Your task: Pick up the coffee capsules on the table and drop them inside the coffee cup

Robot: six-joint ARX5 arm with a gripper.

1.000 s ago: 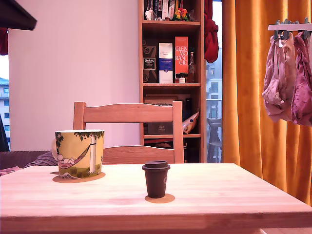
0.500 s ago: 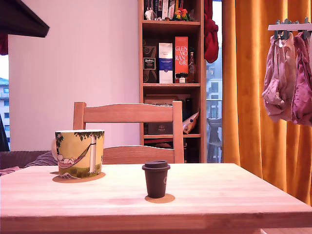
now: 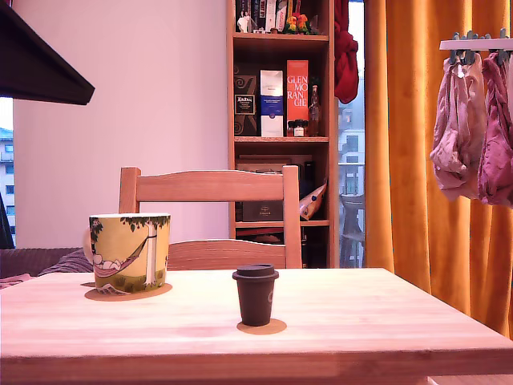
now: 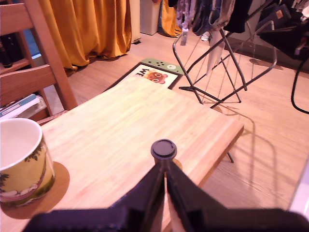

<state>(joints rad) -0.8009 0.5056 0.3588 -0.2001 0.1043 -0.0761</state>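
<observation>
Item count on the counter (image 3: 361, 321): one dark brown coffee capsule (image 3: 256, 295) and one yellow-green coffee cup (image 3: 130, 251). One wooden chair (image 3: 210, 186) stands behind the counter. One pincer (image 4: 165, 174) is present.

coffee cup (image 4: 19, 164) cut off at wrist view's edge. dark capsule (image 4: 163, 151): body hidden under its lid and behind the fingers (image 4: 145, 193). arm (image 3: 40, 64) mostly out of the exterior view; cup handle (image 3: 87, 238) nearly hidden.

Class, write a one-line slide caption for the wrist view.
Closed gripper pointing at a dark capsule on the wooden table, yellow-green mug beside.
</observation>
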